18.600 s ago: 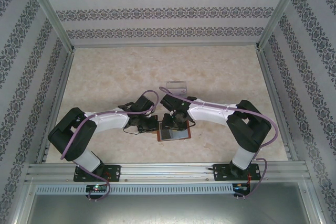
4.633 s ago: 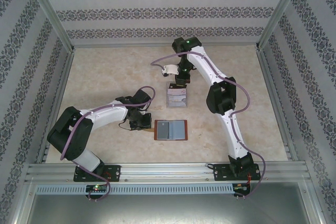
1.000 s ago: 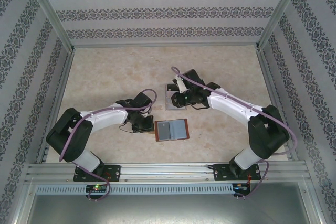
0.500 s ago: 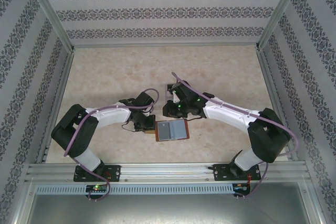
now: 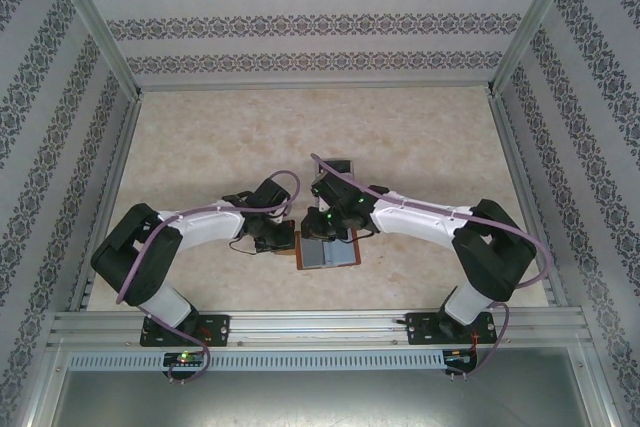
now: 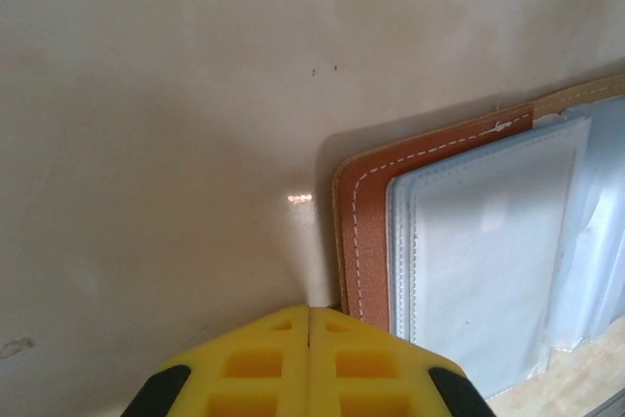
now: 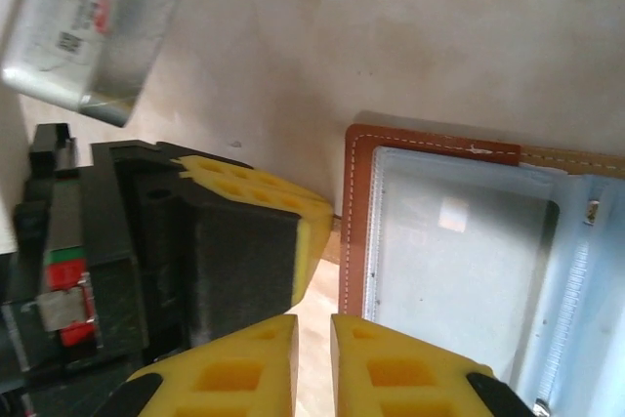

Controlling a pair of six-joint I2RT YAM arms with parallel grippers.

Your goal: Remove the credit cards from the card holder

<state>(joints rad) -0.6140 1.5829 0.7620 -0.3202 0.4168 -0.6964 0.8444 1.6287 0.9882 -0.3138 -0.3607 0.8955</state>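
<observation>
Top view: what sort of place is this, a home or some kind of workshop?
Probably a robot test booth, not a home: a left arm and right arm bolted to a metal rail, patterned panels in an aluminium frame walling a table, and a brown card holder set out.

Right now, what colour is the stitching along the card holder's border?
White stitching on the reddish-brown card holder; the left wrist view shows it best.

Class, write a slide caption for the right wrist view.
Right gripper, fingers narrowly parted, poised at the edge of the open card holder beside the left gripper.
</observation>
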